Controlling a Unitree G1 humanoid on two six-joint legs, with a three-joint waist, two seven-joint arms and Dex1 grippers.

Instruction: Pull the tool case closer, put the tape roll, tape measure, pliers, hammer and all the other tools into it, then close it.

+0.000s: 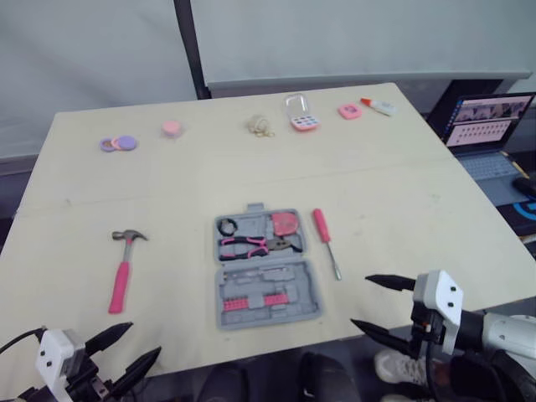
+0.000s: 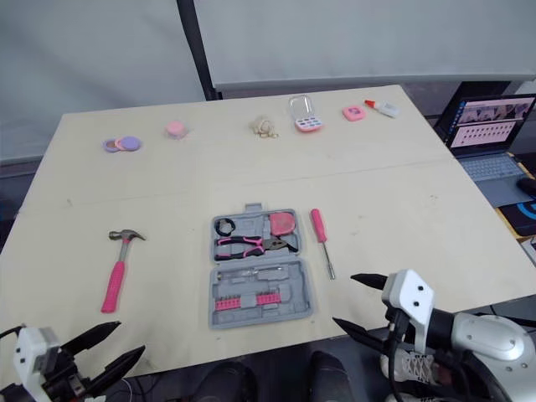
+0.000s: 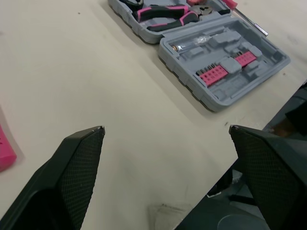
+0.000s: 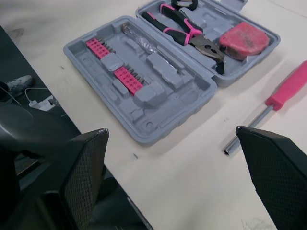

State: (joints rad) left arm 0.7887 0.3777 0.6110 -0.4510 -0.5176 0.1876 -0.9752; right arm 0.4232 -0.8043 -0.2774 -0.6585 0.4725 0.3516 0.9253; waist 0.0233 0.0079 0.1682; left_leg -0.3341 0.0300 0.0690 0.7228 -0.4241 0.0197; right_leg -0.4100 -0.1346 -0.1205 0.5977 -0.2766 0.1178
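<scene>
The open case (image 1: 295,283) lies near the front edge of the bench (image 1: 377,184), holding pliers (image 1: 251,245) and a tape measure (image 1: 285,223). The hammer (image 1: 123,270) lies on its left and the screwdriver (image 1: 325,239) just beside its right. The left tool (image 1: 142,339) and right tool (image 1: 360,301) hover at that edge, both spread and empty.

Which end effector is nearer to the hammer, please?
Left. The left end effector hovers at the near edge of the table, just off the hammer handle's end; the right end effector is to the right of the open tool case, near the screwdriver tip.
</scene>
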